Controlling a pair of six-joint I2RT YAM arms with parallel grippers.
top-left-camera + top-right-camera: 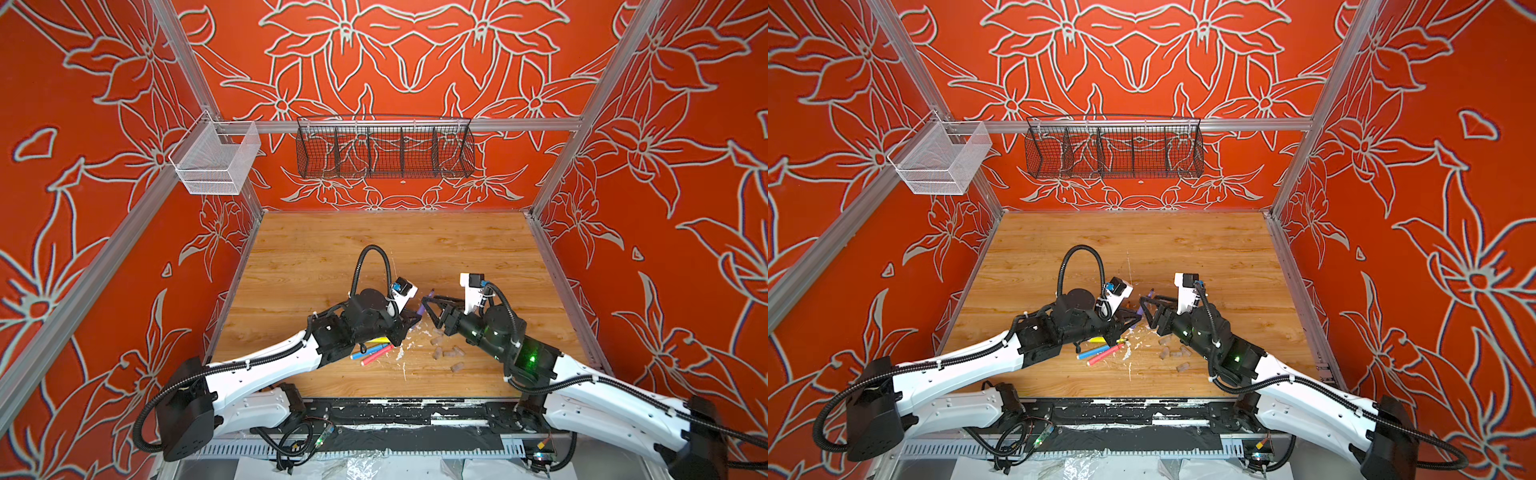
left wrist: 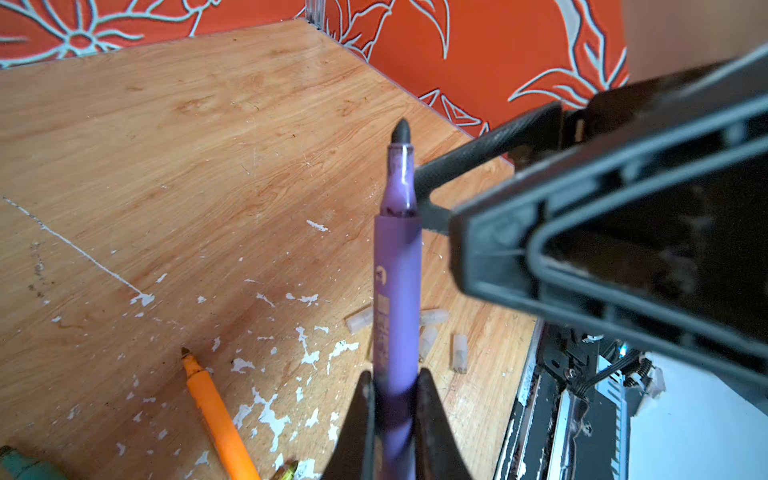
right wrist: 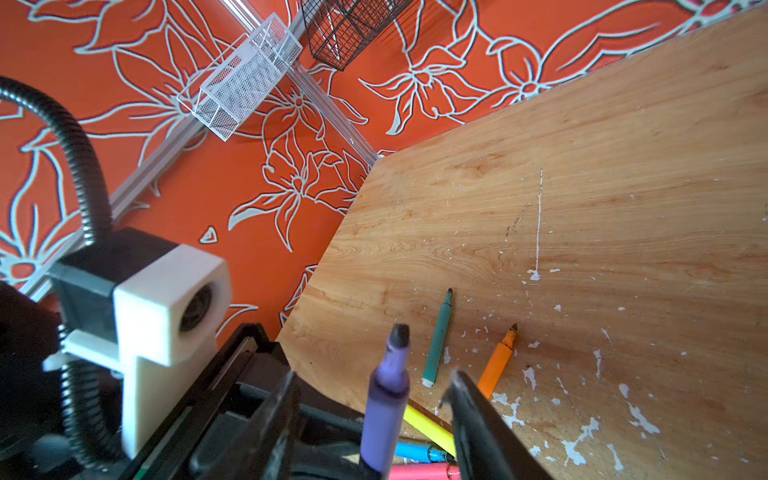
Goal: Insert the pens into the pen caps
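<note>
1. Two wire containers hang from the rails [image 1: 519, 124]. A white mesh basket [image 1: 216, 160] sits at 10 o'clock in both top views. A black wire basket [image 1: 384, 149] at 12 o'clock is split by dividers into compartments. Only the wall's flower pattern shows through their mesh.
2. Left gripper [image 2: 395, 390]: its jaws are clamped on the lower barrel of the purple pen [image 2: 397, 266]. The pen is held above the middle of the table [image 1: 374, 249], its dark tip tilted toward 1 o'clock in a top view.
3. Right gripper [image 3: 374, 374]: its jaws stand apart on either side of the purple pen's upper end, with a gap on each side.
4. Three more pens lie together at 7 o'clock from the held one: the yellow pen [image 3: 428, 428], blue pen [image 3: 419, 451] and pink pen [image 3: 419, 471]. The green pen [image 3: 438, 340] and orange pen [image 3: 498, 361] lie side by side, apart, and show only in the wrist views.
5. Pen caps [image 1: 446, 353] lie loose in a cluster at 5 o'clock from the held pen, beside the right arm.
6. White flecks [image 1: 401, 353] dot the wood-grain table, thickest between pens and caps.
7. Walls [image 1: 415, 62] are orange-red with grey-white flower outlines.
</note>
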